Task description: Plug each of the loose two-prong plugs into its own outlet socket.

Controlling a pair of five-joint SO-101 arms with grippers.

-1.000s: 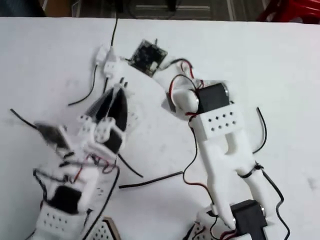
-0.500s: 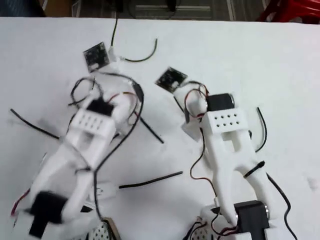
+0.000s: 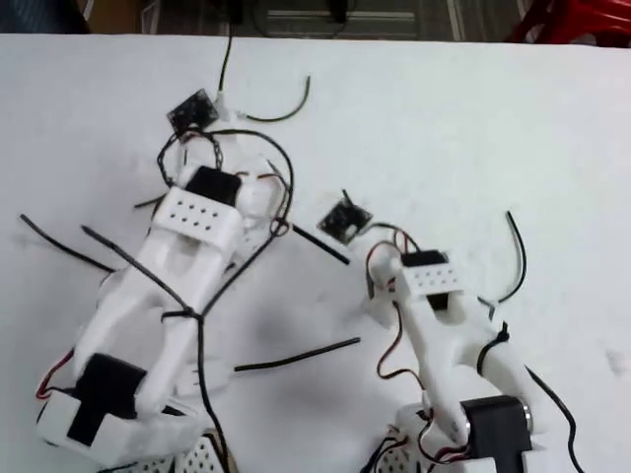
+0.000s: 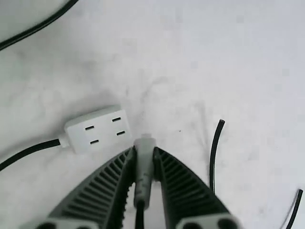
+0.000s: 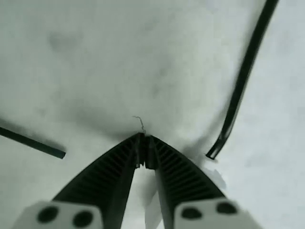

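A white outlet socket block (image 4: 97,130) with two pairs of slots lies flat on the table, its black cord running off to one side. My left gripper (image 4: 144,155) is shut on a grey two-prong plug (image 4: 144,167), whose black cord trails back between the fingers. The plug's tip sits just beside the block's end, outside the slots. In the high view the left arm (image 3: 168,266) stretches toward the outlet (image 3: 221,101) at the far left. My right gripper (image 5: 144,145) is shut with nothing in it, low over bare table. The right arm (image 3: 434,296) stands at centre right.
Loose black cords lie about: one across the middle (image 3: 296,355), one curved at the right (image 3: 515,258), one at the far left (image 3: 59,246). A cord end (image 5: 240,86) passes close to my right gripper. Another cord end (image 4: 214,148) lies near the plug.
The left arm swung from the near left out toward the outlet at the far left. The right arm drew back from the outlet toward the table's middle.
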